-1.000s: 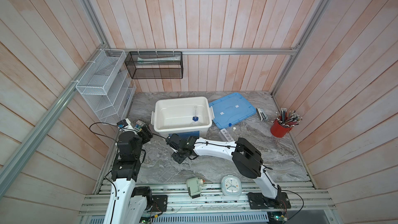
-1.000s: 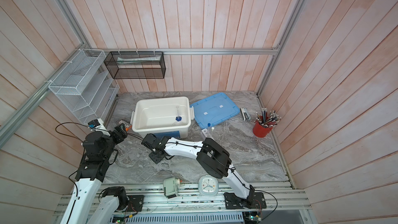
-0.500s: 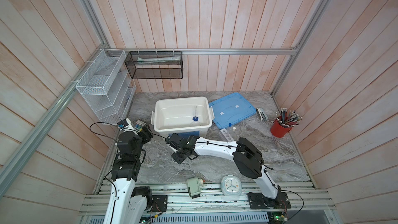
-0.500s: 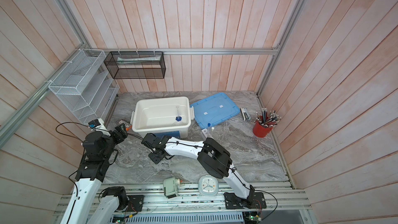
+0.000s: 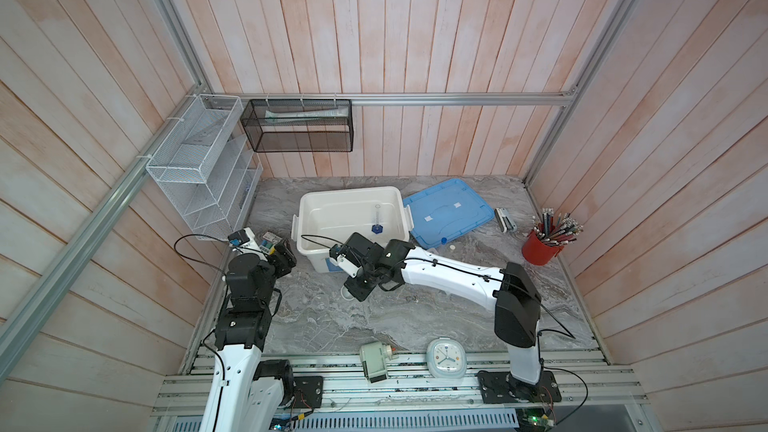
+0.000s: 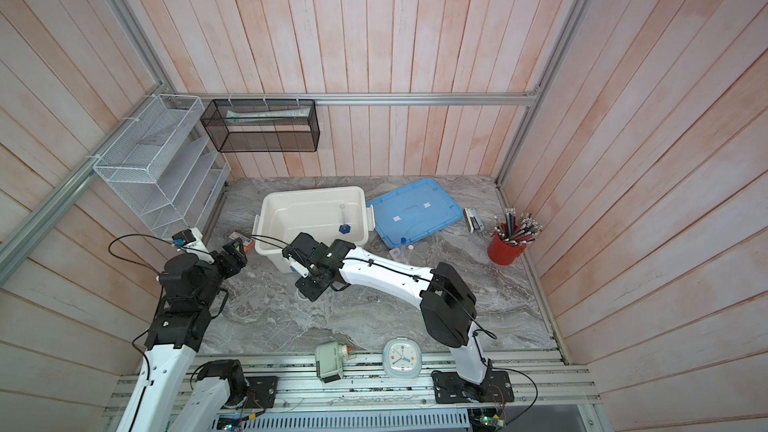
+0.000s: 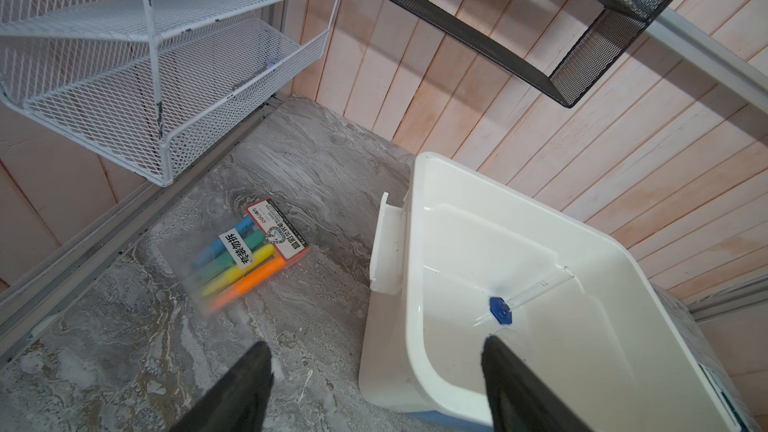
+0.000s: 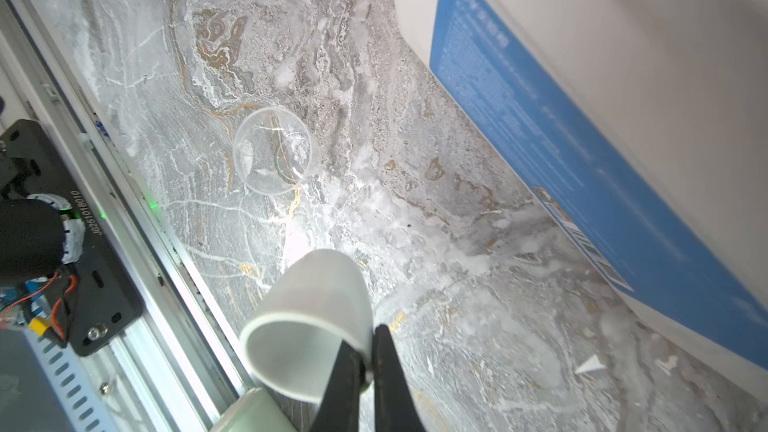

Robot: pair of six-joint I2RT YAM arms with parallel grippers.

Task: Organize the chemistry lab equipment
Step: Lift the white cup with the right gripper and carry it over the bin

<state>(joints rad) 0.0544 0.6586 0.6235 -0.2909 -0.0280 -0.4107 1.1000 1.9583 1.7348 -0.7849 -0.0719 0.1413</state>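
Right hand [image 8: 368,351] tight on cup [image 8: 307,297] rim (near bin [image 8: 623,14])

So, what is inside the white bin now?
Only the small blue-based clear cylinder shows, on the floor of the white bin. In both top views the right arm covers the bin's near corner, so what lies there cannot be seen.

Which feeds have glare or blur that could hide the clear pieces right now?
Right wrist view: small clear cup sharp but faint on the grey marble tabletop, glare patch between it and the small frosted white cup in the right jaws; left wrist view: blue-based clear cylinder crisp, left jaws blurred; both top views: that cup nearly invisible.
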